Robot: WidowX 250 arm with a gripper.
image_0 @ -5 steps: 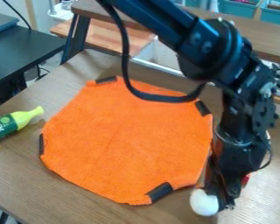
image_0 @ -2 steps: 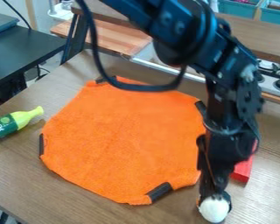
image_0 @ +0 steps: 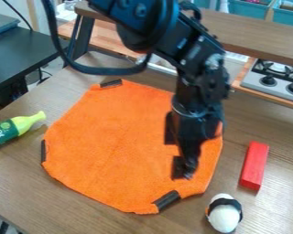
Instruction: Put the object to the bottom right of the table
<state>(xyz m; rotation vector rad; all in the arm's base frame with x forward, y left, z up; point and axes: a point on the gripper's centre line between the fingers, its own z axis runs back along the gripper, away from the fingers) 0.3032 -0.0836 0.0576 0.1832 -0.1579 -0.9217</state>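
Wooden table, seen at a slant, with an orange cloth across its middle, a yellow-green bottle at the left edge of the frame and a red block towards the right. The white object, rounded and dark-banded, rests on bare wood at the lower right, just beyond the cloth's edge and nearer the viewer than the block. My gripper is over the right part of the cloth, apart from the object; whether it is spread or closed I cannot tell. I judge the placement essentially achieved, leaving only the retreat. To finish well, I should rise before swinging aside, so as not to drag the cloth, and avoid passing low over the object, whose rounded form might roll if brushed.
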